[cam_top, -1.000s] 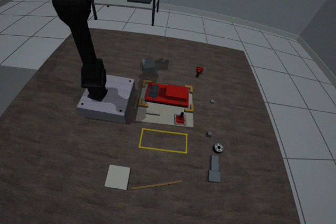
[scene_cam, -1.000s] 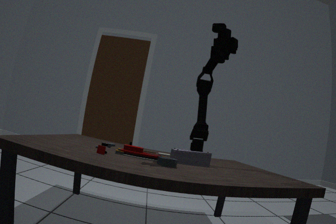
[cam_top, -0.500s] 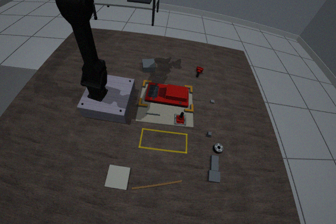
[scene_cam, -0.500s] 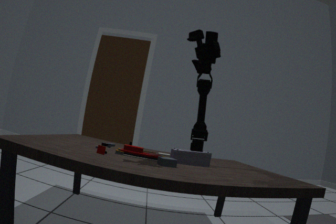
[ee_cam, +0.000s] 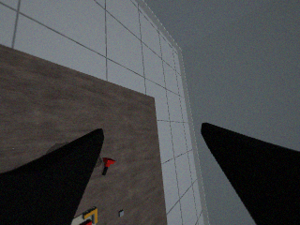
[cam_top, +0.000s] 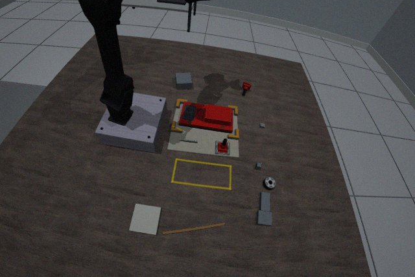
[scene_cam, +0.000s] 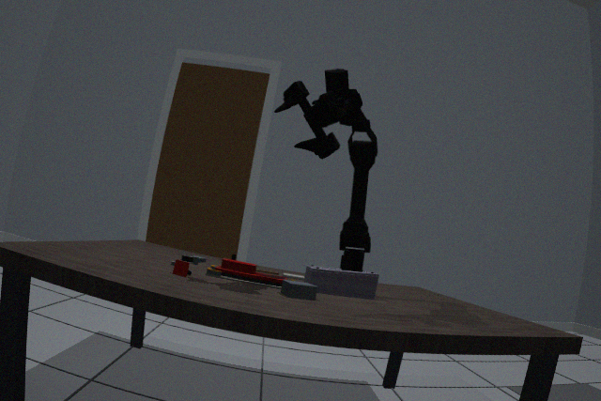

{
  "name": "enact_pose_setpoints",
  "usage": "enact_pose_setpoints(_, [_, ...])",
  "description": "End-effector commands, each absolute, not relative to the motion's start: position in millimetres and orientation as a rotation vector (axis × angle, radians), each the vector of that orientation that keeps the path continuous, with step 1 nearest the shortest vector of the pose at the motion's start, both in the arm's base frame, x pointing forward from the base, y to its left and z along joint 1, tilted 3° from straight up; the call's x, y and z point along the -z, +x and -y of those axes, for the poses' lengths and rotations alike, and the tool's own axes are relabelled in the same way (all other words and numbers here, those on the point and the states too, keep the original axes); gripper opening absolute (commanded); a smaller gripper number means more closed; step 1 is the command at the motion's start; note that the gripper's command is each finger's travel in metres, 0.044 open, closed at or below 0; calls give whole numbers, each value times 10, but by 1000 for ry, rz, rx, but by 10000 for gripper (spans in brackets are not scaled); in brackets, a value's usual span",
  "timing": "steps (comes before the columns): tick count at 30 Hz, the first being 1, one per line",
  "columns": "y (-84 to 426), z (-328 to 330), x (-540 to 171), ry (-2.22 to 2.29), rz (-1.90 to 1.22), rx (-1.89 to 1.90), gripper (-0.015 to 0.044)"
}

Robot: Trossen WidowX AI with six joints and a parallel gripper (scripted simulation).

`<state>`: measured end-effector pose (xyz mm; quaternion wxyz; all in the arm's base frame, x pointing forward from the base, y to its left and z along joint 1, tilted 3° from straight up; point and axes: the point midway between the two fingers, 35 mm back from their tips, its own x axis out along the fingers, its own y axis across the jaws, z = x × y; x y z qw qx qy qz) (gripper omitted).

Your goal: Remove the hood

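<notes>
While fingers [scene_cam: 303, 125] hang spread wide, empty, high over desk [cam_top: 67, 183], toy car [cam_top: 205, 117] lies far below, toward 6 o'clock in top view, long axis 9-to-3.

Dim grey walls [scene_cam: 437, 96], a brown door [scene_cam: 206, 159] (pale frame), and white-tiled floor [cam_top: 368, 99].

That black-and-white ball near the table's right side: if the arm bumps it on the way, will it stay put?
Probably not. The ball looks round and lies loose on the table, so a nudge would likely send it rolling, perhaps toward the edge. It looks small, so probably light. The open gripper hangs high above, far from it.
</notes>
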<state>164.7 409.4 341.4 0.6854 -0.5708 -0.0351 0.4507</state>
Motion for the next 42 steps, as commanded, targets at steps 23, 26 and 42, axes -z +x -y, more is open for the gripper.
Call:
enact_pose_setpoints(23, [3042,-2553,-1538,-618,-1055,-572,440])
enact_pose_setpoints(26, [3115,-2277,-1368,-507,-1170,-472,440])
enact_pose_setpoints(42, [3161,-1471,-913,-118,-1488,-108,440])
